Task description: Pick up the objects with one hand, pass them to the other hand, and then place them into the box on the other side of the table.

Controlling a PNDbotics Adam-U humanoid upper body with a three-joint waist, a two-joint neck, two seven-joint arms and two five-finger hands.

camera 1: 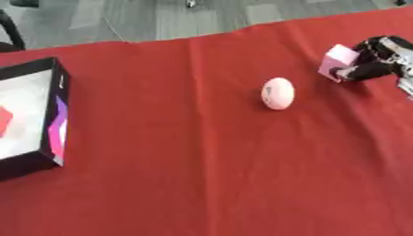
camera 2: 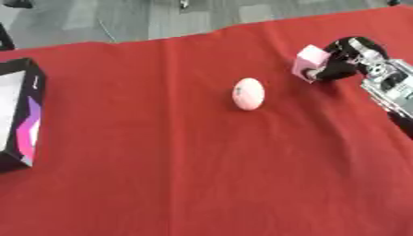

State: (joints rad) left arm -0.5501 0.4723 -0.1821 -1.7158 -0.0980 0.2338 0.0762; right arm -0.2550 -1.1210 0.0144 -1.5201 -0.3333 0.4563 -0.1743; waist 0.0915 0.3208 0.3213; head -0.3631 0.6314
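Pink block (camera 2: 309,63) is gripped by the right robot hand (camera 2: 343,62), fingers curled round it, at the table's far right. Risk: it may slip at handover, since no left robot hand shows. Pink ball (camera 1: 277,93) lies mid-table and could roll. Box (camera 1: 60,113) sits far left. Red-clothed table (camera 1: 185,175); grey floor beyond.

A red cloth (camera 1: 202,175) bears a pale pink ball (camera 1: 277,93), a pink block (camera 2: 309,62) in the black-and-silver right hand (camera 2: 345,59), and a black box (camera 1: 36,115) with purple side markings and apparently a white interior.
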